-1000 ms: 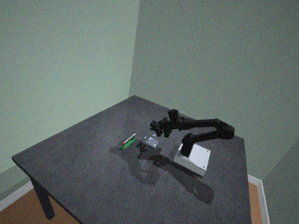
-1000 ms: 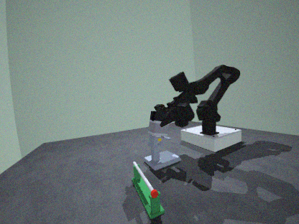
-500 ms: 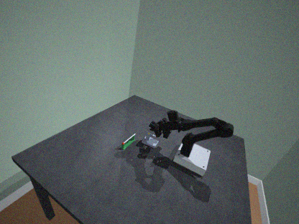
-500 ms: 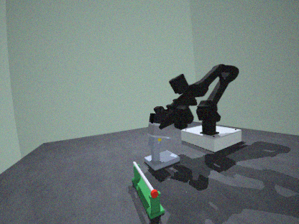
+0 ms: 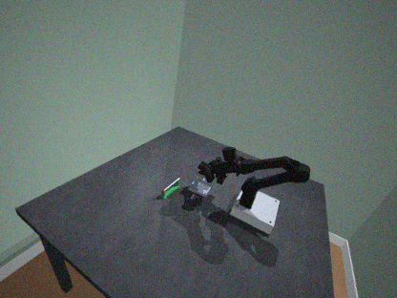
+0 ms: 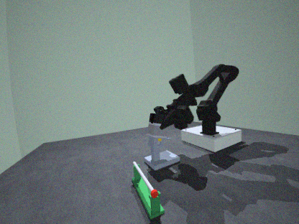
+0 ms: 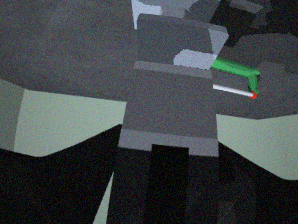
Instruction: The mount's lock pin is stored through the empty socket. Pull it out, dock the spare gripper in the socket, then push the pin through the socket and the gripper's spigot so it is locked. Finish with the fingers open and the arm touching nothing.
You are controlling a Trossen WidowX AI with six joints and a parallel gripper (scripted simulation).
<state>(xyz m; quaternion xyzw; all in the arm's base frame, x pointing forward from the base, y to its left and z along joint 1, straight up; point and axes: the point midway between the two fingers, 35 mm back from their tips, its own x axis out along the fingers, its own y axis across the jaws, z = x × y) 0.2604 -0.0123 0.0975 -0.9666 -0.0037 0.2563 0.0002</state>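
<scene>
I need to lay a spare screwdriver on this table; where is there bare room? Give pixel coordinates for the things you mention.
The widest bare patch of the dark table [image 5: 119, 229] [image 6: 72, 179] lies left of the green rack [image 5: 170, 192] [image 6: 145, 195] in the exterior view. It's crowded around the mount [image 5: 199, 189] [image 6: 162, 160], beneath the pincer [image 5: 204, 171] [image 6: 154, 119].

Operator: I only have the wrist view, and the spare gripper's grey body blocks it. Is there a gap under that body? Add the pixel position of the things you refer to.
Observer: None that I can see in the exterior view: the spare gripper [image 6: 154, 126] [image 7: 162, 135] sits right over the mount's column [image 6: 155, 151]. Whether it is fully seated, I can't tell.

Operator: I see the pin's red end, but the rest runs out of sight. Is its other end supported?

Observer: Yes, the pin [image 5: 172, 184] [image 6: 144, 176] [image 7: 232, 90] reaches the far upright of the green rack [image 5: 170, 191] [image 6: 145, 193] [image 7: 235, 68].
</scene>
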